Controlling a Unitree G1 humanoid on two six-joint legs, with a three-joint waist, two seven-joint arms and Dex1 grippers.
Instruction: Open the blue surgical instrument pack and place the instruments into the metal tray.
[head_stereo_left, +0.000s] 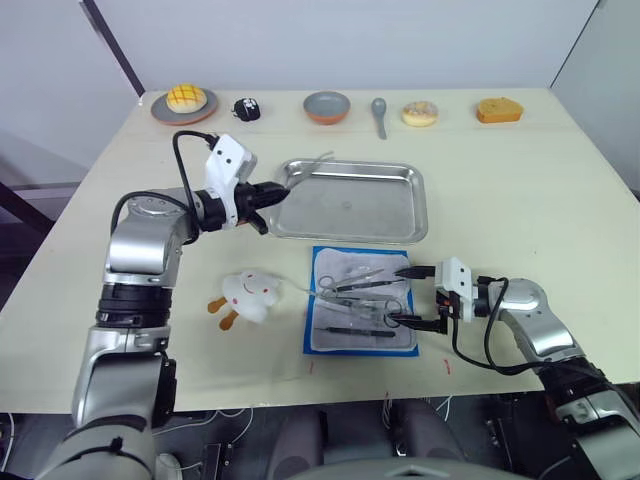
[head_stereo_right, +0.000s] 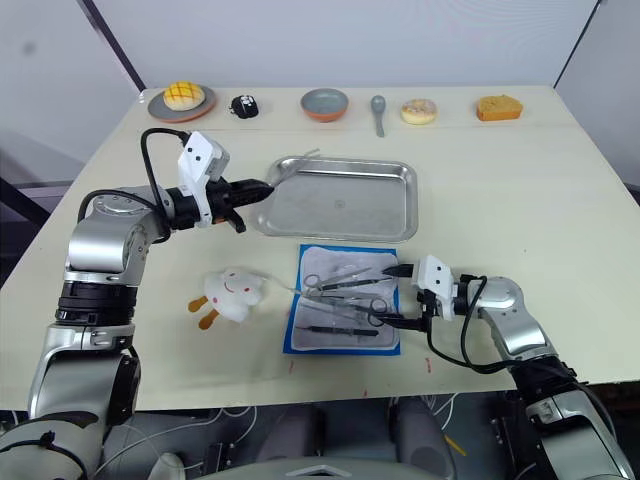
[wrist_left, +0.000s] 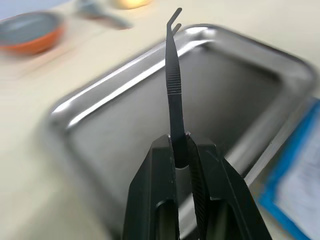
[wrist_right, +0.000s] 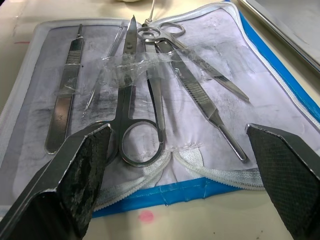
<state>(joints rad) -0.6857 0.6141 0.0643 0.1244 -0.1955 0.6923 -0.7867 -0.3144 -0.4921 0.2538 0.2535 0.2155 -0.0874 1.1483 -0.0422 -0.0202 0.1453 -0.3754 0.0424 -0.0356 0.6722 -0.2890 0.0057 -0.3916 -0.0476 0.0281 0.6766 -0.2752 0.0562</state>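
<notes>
The left gripper (head_stereo_left: 270, 195) is pinched on slim bent-tip forceps (wrist_left: 172, 75), whose thin shaft rises between the 2 black fingers and angles over the far-left corner of the metal tray (head_stereo_left: 400, 225). In the head views the forceps tip pokes just above the tray's far rim. The tray's floor looks bare.

The right gripper (head_stereo_left: 413, 297) has its 2 fingers spread wide, hovering low at the right edge of the blue surgical instrument pack (head_stereo_left: 325, 345). The pack lies unfolded just in front of the tray, whitish lining up, blue border showing around it. On the lining rest the instruments (wrist_right: 150, 90): scissors with ring handles, straight forceps and a flat-handled scalpel, several held under a clear strip.

A white plush toy (head_stereo_left: 250, 293) lies left of the pack. Along the table's far edge sit a grey-and-orange bowl (head_stereo_left: 327, 106) and a spoon (head_stereo_left: 379, 112).
</notes>
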